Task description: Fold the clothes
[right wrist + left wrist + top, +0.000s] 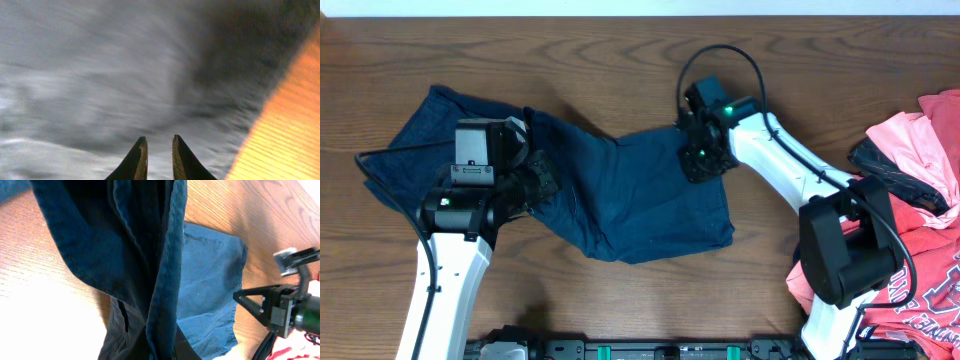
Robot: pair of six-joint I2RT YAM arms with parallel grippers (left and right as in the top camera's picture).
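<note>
blue garment (620, 190) lies crumpled, long axis running left to right.

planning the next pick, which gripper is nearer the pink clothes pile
Right. The right gripper is at the right end of the blue garment, toward the pink clothes pile; the left gripper is over its left part.

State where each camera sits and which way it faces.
Overhead: above the table, facing straight down on the blue garment and the red clothes; the left arm and right arm both show.
Left wrist: on the left arm, facing past hanging blue cloth toward the right arm; its own fingers are not discernible.
Right wrist: close over blurred blue cloth; the right gripper fingertips show.
Shared: the blue garment, in all three.
</note>
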